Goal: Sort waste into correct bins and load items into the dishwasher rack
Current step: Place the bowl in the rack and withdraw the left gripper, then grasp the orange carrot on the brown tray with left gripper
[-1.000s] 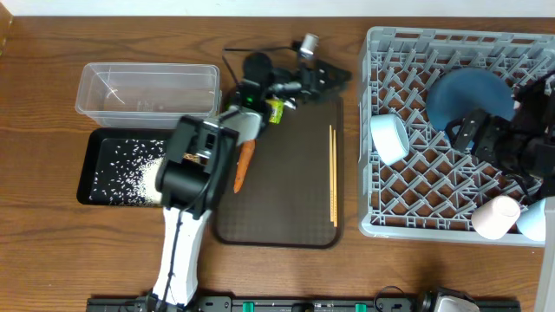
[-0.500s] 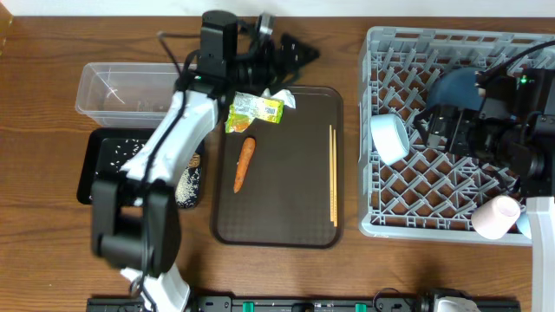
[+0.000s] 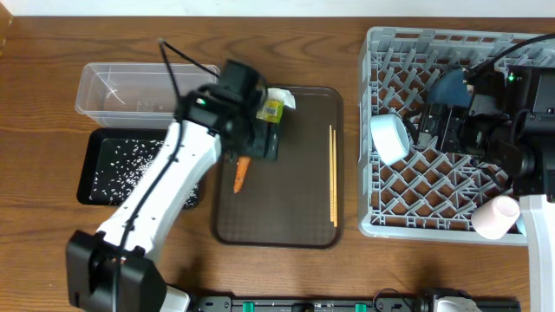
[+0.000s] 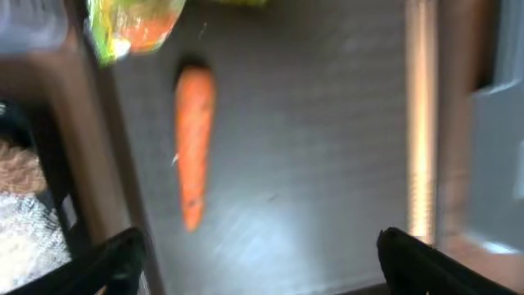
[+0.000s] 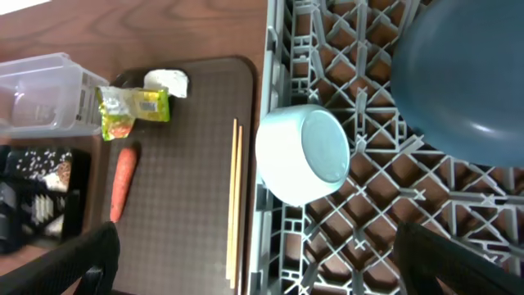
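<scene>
Left gripper (image 4: 262, 270) spread wide, empty; orange carrot piece (image 4: 195, 143) lies just ahead, left of centre (untouched). Right gripper (image 5: 266, 274) wide, empty, over dishwasher rack (image 5: 344, 221).

Overhead, the left arm (image 3: 186, 165) hides the carrot's (image 3: 240, 178) thick end; the wrist view's wrapper (image 4: 131, 24) is blurred, cropped.

We see the left claw (image 3: 263, 141) back from the tabletop's (image 3: 43, 234) far edge, over the carrot piece (image 3: 241, 177). The right claw (image 3: 435, 130) slid nearer the bowl (image 3: 390, 139).
</scene>
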{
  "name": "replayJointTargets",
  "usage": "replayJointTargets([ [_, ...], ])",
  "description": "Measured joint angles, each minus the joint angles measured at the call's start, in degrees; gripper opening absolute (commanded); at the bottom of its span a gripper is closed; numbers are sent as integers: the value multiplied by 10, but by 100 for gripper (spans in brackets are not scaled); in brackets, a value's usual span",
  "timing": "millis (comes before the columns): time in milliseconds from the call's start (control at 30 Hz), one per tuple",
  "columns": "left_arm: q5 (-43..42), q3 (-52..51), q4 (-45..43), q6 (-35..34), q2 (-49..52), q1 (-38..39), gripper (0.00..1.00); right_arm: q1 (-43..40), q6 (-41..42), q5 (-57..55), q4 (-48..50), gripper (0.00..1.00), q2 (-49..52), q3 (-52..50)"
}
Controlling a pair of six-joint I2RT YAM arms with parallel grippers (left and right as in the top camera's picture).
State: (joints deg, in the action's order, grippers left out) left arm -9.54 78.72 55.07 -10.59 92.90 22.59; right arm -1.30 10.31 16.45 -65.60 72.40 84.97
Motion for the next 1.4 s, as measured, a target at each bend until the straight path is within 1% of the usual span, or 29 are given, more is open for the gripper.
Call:
replayJointTargets([
  [133, 39, -82, -51, 16, 7, 9, 88, 0, 0, -6, 10, 99, 5, 0],
  [200, 49, -123, -88, 19, 10, 8, 84, 0, 0, -7, 11, 99, 5, 0],
  [233, 53, -139, -103, 20, 11, 8, 84, 0, 0, -8, 11, 99, 6, 0],
  [300, 59, -170, -146, 21, 12, 8, 80, 0, 0, -8, 11, 99, 6, 0],
  [400, 64, -205, -201, 27, 12, 8, 68, 0, 0, -8, 10, 99, 6, 0],
  [533, 68, -256, -299, 43, 12, 8, 68, 0, 0, -8, 9, 99, 6, 0],
  [600, 69, -278, -331, 47, 12, 8, 63, 0, 0, -9, 8, 99, 6, 0],
  [633, 70, -285, -337, 49, 12, 8, 60, 0, 0, -9, 7, 99, 6, 0],
  [867, 78, -297, -375, 53, 13, 8, 60, 0, 0, -9, 2, 99, 6, 0],
  [900, 80, -297, -377, 53, 15, 8, 58, 0, 0, -9, 2, 99, 6, 0],
  [967, 83, -297, -378, 53, 23, 8, 48, 0, 0, -9, 0, 99, 6, 0],
  [1033, 85, -297, -378, 54, 36, 8, 45, 0, 0, -9, -3, 99, 6, 0],
  [1067, 85, -297, -380, 56, 44, 7, 41, 0, 0, -9, -4, 99, 6, 0],
  [1100, 85, -296, -384, 57, 46, 7, 33, 0, 0, -9, -6, 99, 6, 0],
  [1167, 87, -294, -386, 61, 50, 7, 20, 0, 0, -9, -9, 99, 6, 0],
  [1200, 87, -293, -386, 60, 50, 7, 19, 0, 0, -9, -9, 99, 6, 0],
  [1233, 87, -293, -385, 62, 50, 7, 13, 0, 0, -9, -10, 99, 6, 0],
  [1333, 87, -287, -370, 59, 50, 7, 8, 0, 0, -9, -13, 99, 6, 0],
  [1400, 87, -282, -348, 50, 47, 7, 8, 0, 0, -9, -13, 99, 6, 0],
])
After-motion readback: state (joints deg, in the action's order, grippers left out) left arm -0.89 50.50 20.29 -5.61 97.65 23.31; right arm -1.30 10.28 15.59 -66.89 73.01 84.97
